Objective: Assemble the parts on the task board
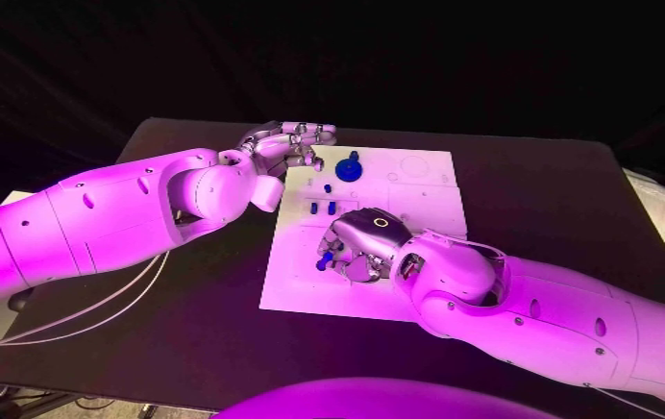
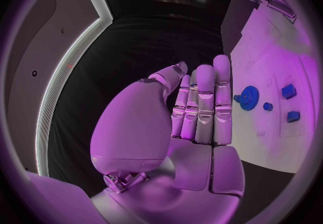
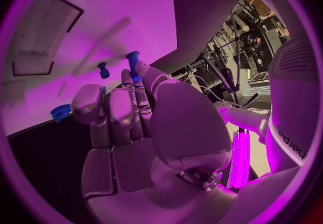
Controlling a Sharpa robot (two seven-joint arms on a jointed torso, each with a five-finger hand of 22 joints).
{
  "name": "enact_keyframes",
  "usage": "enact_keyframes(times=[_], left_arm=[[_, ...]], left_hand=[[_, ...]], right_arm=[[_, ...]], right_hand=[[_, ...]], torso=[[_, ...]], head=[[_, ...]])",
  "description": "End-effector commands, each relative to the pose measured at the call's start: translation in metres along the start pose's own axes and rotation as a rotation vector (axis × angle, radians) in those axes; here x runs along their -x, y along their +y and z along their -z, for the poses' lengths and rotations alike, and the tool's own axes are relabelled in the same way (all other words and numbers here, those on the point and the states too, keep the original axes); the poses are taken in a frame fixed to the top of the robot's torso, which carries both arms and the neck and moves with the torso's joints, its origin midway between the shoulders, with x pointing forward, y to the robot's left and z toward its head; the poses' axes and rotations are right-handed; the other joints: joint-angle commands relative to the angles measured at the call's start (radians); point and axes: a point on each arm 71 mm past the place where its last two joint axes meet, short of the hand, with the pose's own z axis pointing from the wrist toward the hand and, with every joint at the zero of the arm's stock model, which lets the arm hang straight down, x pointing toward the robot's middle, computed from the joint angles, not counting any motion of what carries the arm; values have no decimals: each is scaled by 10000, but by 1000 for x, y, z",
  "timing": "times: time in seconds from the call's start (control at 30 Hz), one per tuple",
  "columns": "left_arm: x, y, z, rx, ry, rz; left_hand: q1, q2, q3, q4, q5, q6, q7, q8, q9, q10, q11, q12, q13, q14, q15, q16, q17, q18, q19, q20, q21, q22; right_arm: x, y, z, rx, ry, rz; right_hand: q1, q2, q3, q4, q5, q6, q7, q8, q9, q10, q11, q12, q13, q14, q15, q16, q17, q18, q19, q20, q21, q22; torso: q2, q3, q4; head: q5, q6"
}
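At mid-frame the right hand (image 1: 363,244) pinches a blue peg (image 3: 133,63) over the board (image 1: 416,198); it may slip sideways. The left hand (image 1: 284,147) hovers bare, fingers straight, beside the gear (image 1: 351,167).

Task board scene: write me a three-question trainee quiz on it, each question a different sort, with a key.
1. True or false: the left hand holds the blue gear.
2. Which hand is over the task board? A) left hand B) right hand C) both
3. Fill in: the blue gear lies near the board's ____ edge, far or near, counted from the robot.

Key: 1 false, the left hand is beside the gear with straight fingers and nothing in it. 2 B. 3 far.
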Motion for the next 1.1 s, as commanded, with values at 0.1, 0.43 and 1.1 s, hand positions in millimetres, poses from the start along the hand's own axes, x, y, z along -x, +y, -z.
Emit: enact_keyframes(times=[0.1,0.43,1.1], left_arm=[[-3,-1,0,-39,224,21],[-3,-1,0,-24,218,20],[0,0,0,51,221,21]], left_hand=[[11,116,-37,-22,-35,-2,41,48,-9,-42,-5,47,-15,-85,-15,-37,-10,116,-66,-7,-37,-9],[11,116,-37,-22,-35,-2,41,48,-9,-42,-5,47,-15,-85,-15,-37,-10,116,-66,-7,-37,-9],[-4,112,-61,-23,-40,-26,53,40,-14,-64,7,57,-19,-91,-5,-36,-28,114,-67,0,-50,-22]], right_arm=[[-14,3,-1,115,1246,950],[-9,7,-2,316,339,582],[39,-33,52,-657,-1664,-1562]], right_hand=[[-182,-49,30,34,8,66,19,-7,16,53,-1,-72,-10,180,25,-84,-57,-38,-65,32,-17,-50],[-809,-846,-1206,293,138,-1976,307,-176,-213,-1968,405,-220,-13,-128,329,-970,-1173,177,-799,320,-820,-1336],[-13,-262,-2515,531,598,-1828,413,-108,-154,-1634,352,723,57,-109,314,-1259,-1600,216,-742,337,-1042,-1617]], torso=[[-4,-5,0],[-1,-3,2],[-45,8,-73]], head=[[-1,-8],[-3,-3],[-300,141]])
